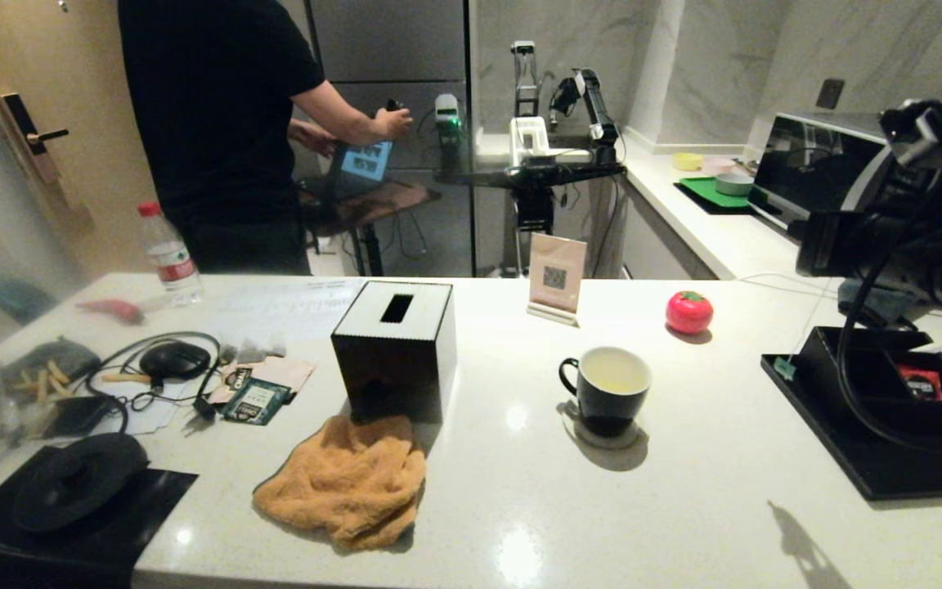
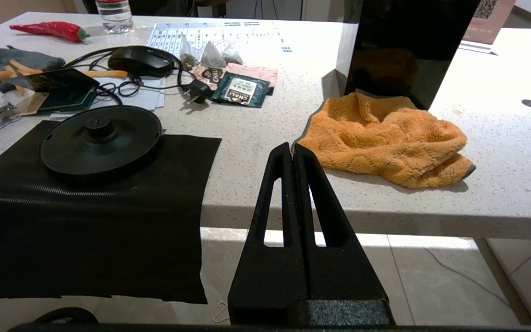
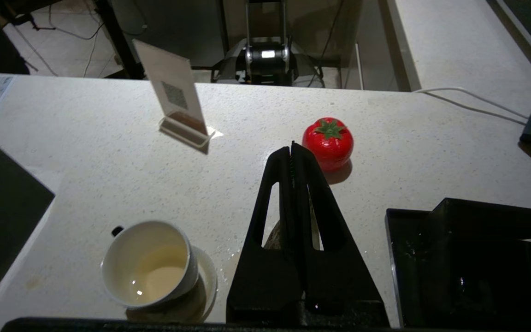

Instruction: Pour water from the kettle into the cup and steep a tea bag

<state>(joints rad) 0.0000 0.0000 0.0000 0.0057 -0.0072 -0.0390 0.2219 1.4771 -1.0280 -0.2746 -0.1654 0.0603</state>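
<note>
The cup (image 1: 606,390), a glossy black ceramic mug with a white inside and a loop handle, is standing on a small round coaster near the middle of the speckled white stone surface (image 1: 684,507). A shallow pool of pale yellow water (image 3: 155,279) is lying at its bottom. No tea bag can be made out inside it. The kettle itself is nowhere to be seen; only its round black base (image 2: 101,139) is sitting on a thin dark mat at the left edge. A crumpled, fluffy orange cloth (image 1: 346,483) is lying in front of a square black tissue box (image 1: 396,348). The right tool (image 3: 292,150) is hanging clenched on a tea bag over the surface, between the cup and a shiny red tomato-shaped object (image 3: 328,143). The left tool (image 2: 292,150) is pressed closed, holding nothing, off the near edge.
</note>
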